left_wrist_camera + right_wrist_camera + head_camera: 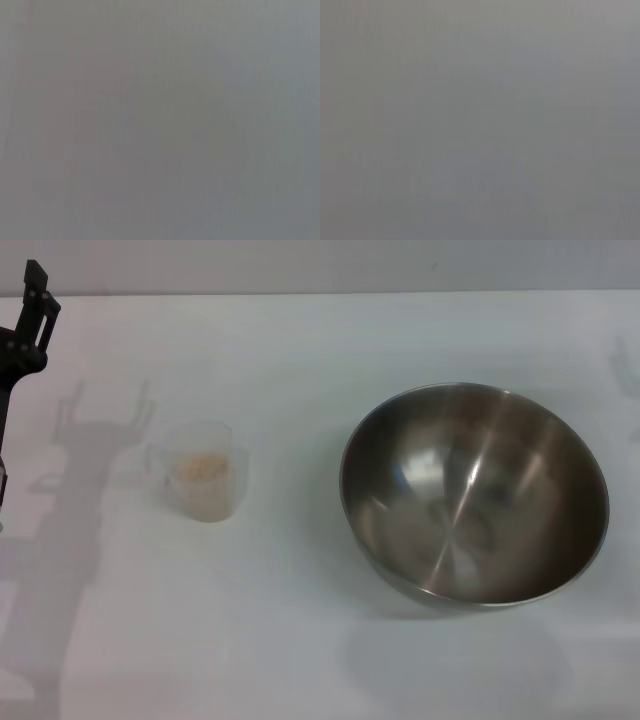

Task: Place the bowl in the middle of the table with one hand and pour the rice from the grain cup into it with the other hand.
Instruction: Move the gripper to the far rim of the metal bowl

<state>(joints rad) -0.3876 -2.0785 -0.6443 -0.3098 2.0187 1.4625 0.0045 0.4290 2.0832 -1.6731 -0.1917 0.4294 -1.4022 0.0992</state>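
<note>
The left gripper (pixel 35 300) shows only at the far-left edge of the head view, a dark finger assembly raised above the table (pixel 300 640); whether its jaws stand apart or together cannot be told, since just one black prong and part of the body are visible. It hangs well apart from the grain cup (pixel 203 472), off to the cup's left and toward the far side, and it touches nothing. Its shadow falls on the white surface between it and the cup. The grain cup stands upright on the table, open mouth facing up, its long axis vertical, with the small side handle pointing toward the left gripper. Inside it lies the rice (pixel 199 469), a pale beige heap seen through the mouth. To the cup's right, clearly apart from it, rests the bowl (pixel 474 492), much wider than the cup, its opening turned upward and tipped slightly toward the camera, its shiny inside holding only reflections. The right gripper does not appear in the head view. Both wrist views show only a flat, featureless grey field in which nothing can be made out.
</note>
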